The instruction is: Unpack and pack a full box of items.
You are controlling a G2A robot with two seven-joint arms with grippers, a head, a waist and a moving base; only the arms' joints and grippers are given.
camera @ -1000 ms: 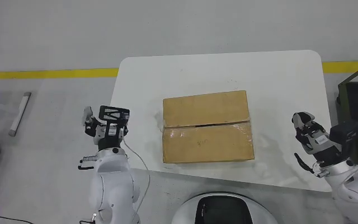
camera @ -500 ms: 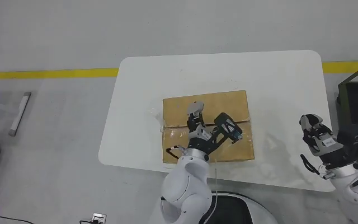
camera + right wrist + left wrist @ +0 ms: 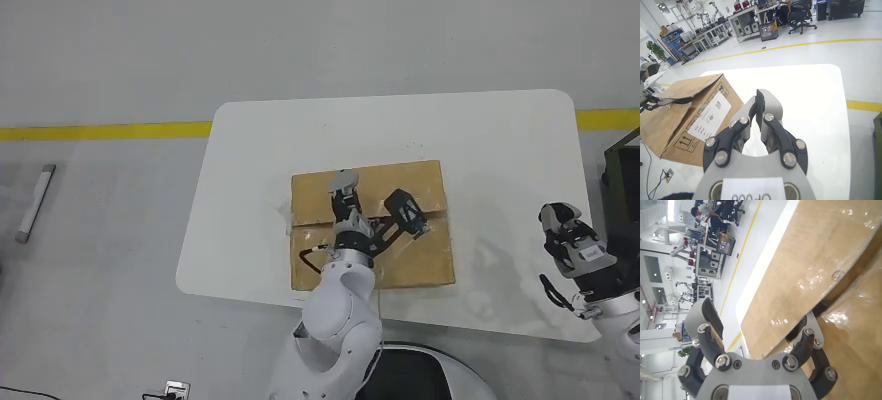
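A brown cardboard box (image 3: 415, 255) lies in the middle of the white table (image 3: 500, 140), its two top flaps meeting at a taped seam. My left gripper (image 3: 375, 200) is over that seam and open. In the left wrist view one finger (image 3: 712, 317) stands above the far flap (image 3: 800, 256), and the other (image 3: 811, 332) is tucked under that flap's edge. The right wrist view shows the flap (image 3: 687, 89) lifted a little at the seam. My right gripper (image 3: 560, 218) hangs at the table's right edge, shut with nothing in it, its pads (image 3: 758, 108) pressed together.
A dark green object (image 3: 622, 170) stands just off the table's right side. A yellow line (image 3: 100, 130) runs across the floor behind the table. A white bar (image 3: 32, 203) lies on the floor to the left. Bare tabletop surrounds the box.
The left arm swung from beside the table's left edge to over the box, then shifted slightly towards the far flap at the seam. The right gripper drifted a little outward.
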